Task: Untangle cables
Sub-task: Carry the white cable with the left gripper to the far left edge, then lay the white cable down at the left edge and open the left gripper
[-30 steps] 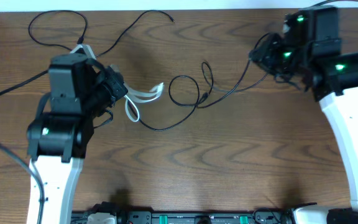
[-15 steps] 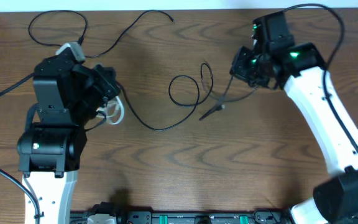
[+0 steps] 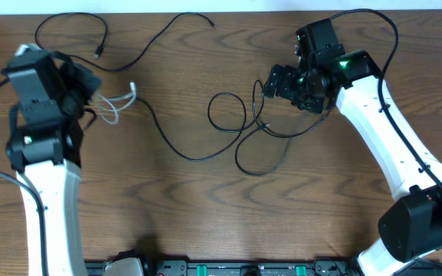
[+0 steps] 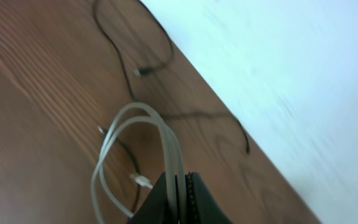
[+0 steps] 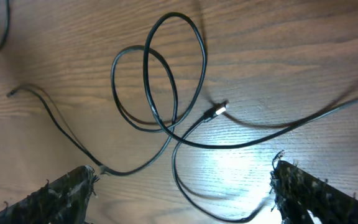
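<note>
holding: my left fingers (image 4: 180,190) are pressed together on the white cable (image 4: 138,118). two strands are pinched side by side, and the rest hangs out in a loose double loop.
right side: my right fingers (image 3: 275,83) stand wide apart with nothing between them, above the black loops.
white one sits: at the far left of the worktop (image 3: 206,215), well apart from the middle tangle. a thin black cord runs under or beside its loop, and i cannot tell whether the two are hooked.
black ones sit: the looped black cable (image 5: 166,68) lies mid-worktop as two overlapping rings that cross each other. its small plug (image 5: 216,111) lies just beside the crossing. the far black cable (image 3: 67,21) curls along the back edge at the left.
handling, i judge: all of them are light, limp and thin. they should follow a pull with no fight and slide easily on the wood. a thin round cord may also slip out of a flat pinch.
where to take hold: on the cord just behind the plug, where it is stiffest, so the end can be led back out through its ring.
risk: pulling mid-length could draw the rings tight, and the plug may snag at the crossing.
</note>
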Tool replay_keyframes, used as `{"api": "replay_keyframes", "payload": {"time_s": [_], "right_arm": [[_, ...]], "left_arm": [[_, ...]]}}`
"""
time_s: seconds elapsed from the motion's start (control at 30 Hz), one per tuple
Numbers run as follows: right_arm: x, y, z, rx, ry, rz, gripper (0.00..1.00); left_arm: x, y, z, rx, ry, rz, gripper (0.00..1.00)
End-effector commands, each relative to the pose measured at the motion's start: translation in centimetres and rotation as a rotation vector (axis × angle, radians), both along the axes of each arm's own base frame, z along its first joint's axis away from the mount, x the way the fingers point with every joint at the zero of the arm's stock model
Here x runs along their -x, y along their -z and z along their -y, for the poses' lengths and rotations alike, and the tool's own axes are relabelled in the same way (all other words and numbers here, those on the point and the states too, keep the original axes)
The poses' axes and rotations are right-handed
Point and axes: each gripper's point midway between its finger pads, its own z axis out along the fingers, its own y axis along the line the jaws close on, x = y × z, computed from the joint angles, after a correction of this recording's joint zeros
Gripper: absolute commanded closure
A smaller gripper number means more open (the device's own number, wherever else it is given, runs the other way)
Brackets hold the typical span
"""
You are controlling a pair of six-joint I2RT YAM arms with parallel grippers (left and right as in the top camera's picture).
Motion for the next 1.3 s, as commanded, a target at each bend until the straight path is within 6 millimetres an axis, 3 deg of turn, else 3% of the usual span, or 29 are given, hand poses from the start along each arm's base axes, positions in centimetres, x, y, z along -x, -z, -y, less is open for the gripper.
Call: {"api": "replay_keyframes", "payload": {"time_s": [0.0,0.3,0.43,0.57,0.8,0.93,1.1,1.27], "right_arm": [[0.2,0.0,-0.3,0.011,-0.043,0.009,0.09],[0.0,0.0,-0.3,0.012,-0.041,0.018,0.07],[-0.1,0.0,-0.3,0.012,-0.041,0.018,0.07],[-0.6,-0.3,-0.5,0.003,-0.041,0.044,0.08],[-1.0,-0.5,-0.6,-0.003,-0.041,0.061,0.09],[-1.0,-0.4,-0.6,-0.002,-0.041,0.06,0.09],[-1.0,-0.4,-0.6,0.004,-0.056,0.064,0.09],[-0.9,-0.4,-0.6,0.009,-0.067,0.067,0.09]], "left_arm": [[-1.1,1.2,-3.9,-0.005,-0.1,-0.008,0.92],[-2.7,5.9,-13.6,-0.095,-0.377,-0.063,0.92],[-3.6,6.5,-16.0,-0.241,-0.35,-0.116,0.93],[-5.7,5.3,-17.3,-0.333,-0.297,-0.125,0.92],[-9.4,0.5,-19.1,-0.48,-0.242,-0.076,0.92],[-10.6,0.0,-21.3,-0.624,-0.238,-0.167,0.91],[-10.4,3.1,-24.5,-0.804,-0.265,-0.389,0.92],[-10.3,7.3,-26.9,-0.817,-0.269,-0.486,0.92]]}}
